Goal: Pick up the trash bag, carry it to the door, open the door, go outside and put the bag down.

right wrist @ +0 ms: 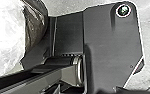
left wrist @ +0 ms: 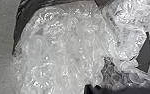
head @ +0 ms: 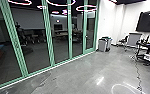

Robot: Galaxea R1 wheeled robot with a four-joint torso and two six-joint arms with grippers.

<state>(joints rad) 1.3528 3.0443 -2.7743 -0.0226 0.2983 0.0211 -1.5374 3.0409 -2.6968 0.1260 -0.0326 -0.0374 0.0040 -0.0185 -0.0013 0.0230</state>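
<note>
Crumpled clear plastic (left wrist: 56, 50) bulges beside the trash bag's dark film (left wrist: 23, 22) in the left wrist view; the right wrist view catches both too. Whether the left gripper (left wrist: 108, 90) or right gripper (right wrist: 126, 90) is open or closed, I cannot tell. Head view, left to right: green-framed glass wall (head: 50, 42), grey bin (head: 102, 45), dark worktop (head: 146, 47) below a wall-mounted screen (head: 149, 22).

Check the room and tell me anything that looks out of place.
A dark cable lies loose on the floor near the black table, where someone might trip. Nothing else plainly stands out.
</note>
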